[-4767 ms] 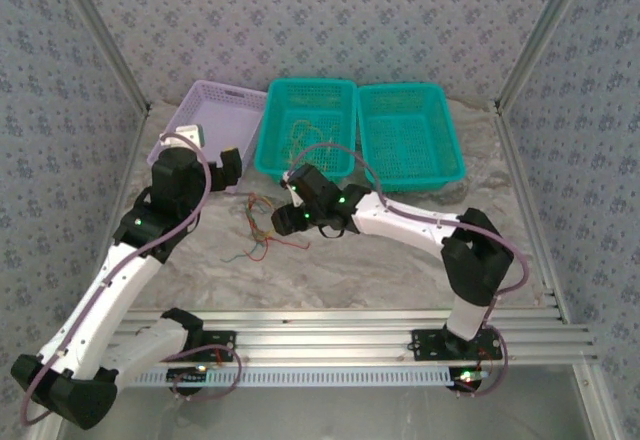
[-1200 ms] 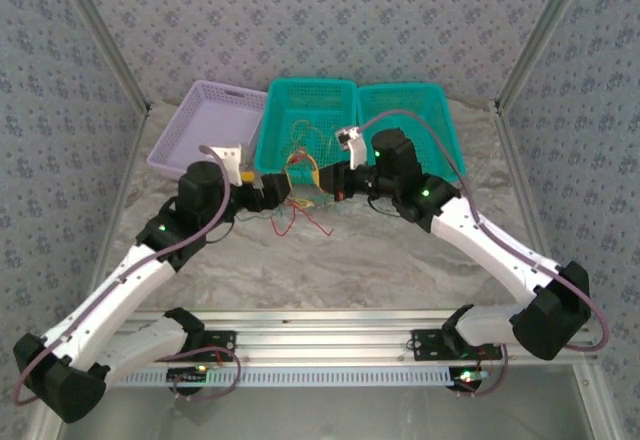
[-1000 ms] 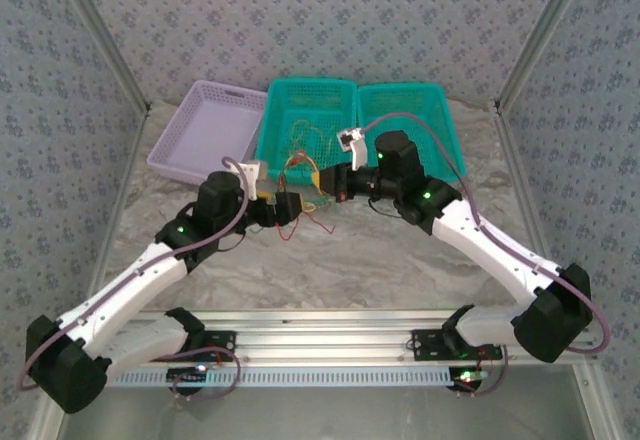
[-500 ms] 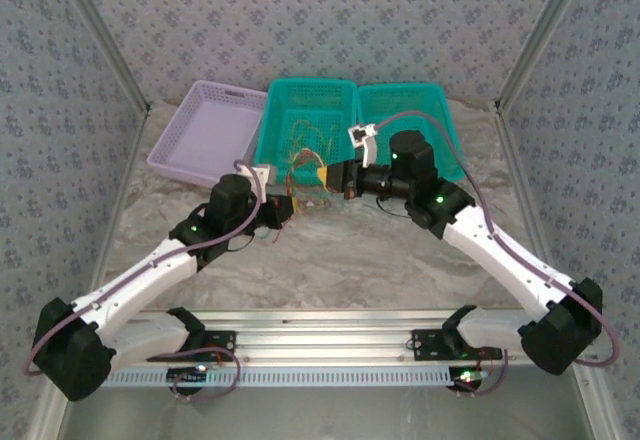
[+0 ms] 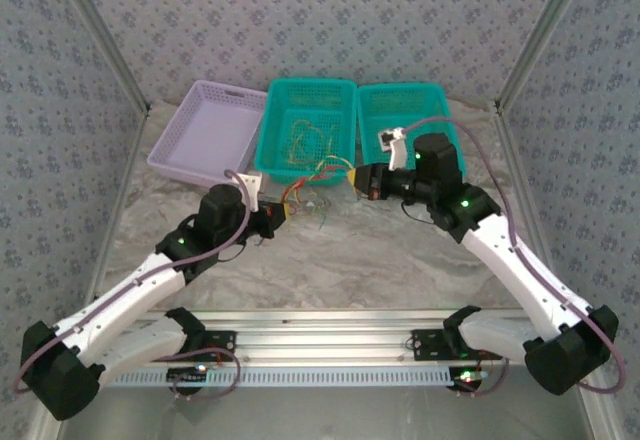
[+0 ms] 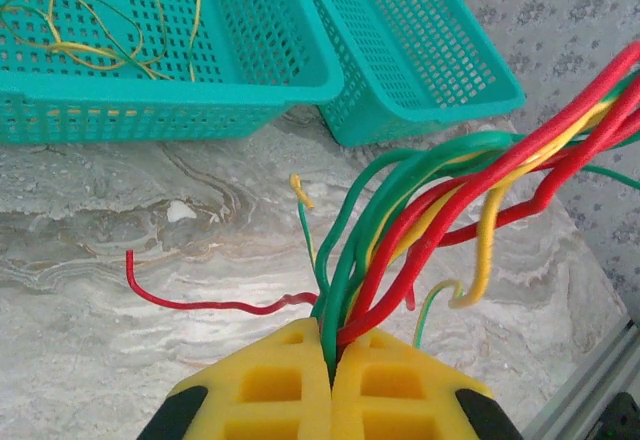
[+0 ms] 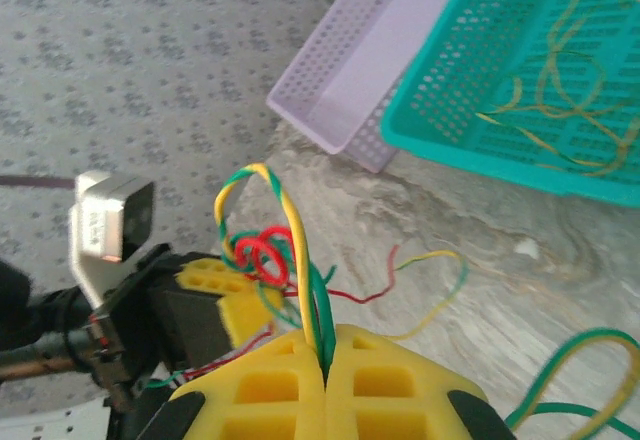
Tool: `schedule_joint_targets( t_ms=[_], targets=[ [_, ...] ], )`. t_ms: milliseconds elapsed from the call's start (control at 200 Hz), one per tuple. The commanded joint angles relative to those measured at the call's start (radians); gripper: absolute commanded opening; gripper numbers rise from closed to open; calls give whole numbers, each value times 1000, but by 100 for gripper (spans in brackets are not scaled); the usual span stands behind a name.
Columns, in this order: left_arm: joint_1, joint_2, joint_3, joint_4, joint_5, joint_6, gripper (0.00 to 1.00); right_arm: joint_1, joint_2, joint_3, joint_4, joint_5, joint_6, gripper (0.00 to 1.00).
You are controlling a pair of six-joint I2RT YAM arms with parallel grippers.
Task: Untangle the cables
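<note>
- Since half a second ago the arms have pulled apart: left gripper (image 5: 274, 216) toward 7 o'clock, right gripper (image 5: 357, 179) toward 3 o'clock.
- Left jaws clench a red-green-yellow bundle of cables (image 5: 312, 186), strung above the table (image 5: 400, 250) between the grippers.
- Right jaws clench a green-yellow twist.
- Risk: further pulling may tighten the red knot by the left gripper, or slip a wire free.

Lilac basket (image 5: 205, 130): far left, set askew.
Teal basket (image 5: 312, 83): far middle, just beside the lilac one.
Second teal basket (image 5: 402, 112): far right.
Surface (image 5: 380, 252): grey marbled.
</note>
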Motion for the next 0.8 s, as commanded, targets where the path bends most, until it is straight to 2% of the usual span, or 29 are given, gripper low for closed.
schedule_joint_targets(
  t_ms=[0, 130, 370, 605, 799],
  targets=[
    [12, -43, 14, -207, -118, 11, 0, -98, -77, 11, -94, 195, -28, 0],
    [13, -48, 48, -332, -162, 1, 0, -185, -124, -30, -121, 181, -8, 0],
    [14, -35, 81, -491, -234, -14, 0, -279, -206, -42, -173, 206, -15, 0],
    [20, -26, 129, -611, -272, -7, 0, -342, -272, -36, -226, 324, -11, 0],
    [20, -20, 116, -603, -234, -10, 0, -344, -254, -58, -151, 222, 4, 0]
  ],
)
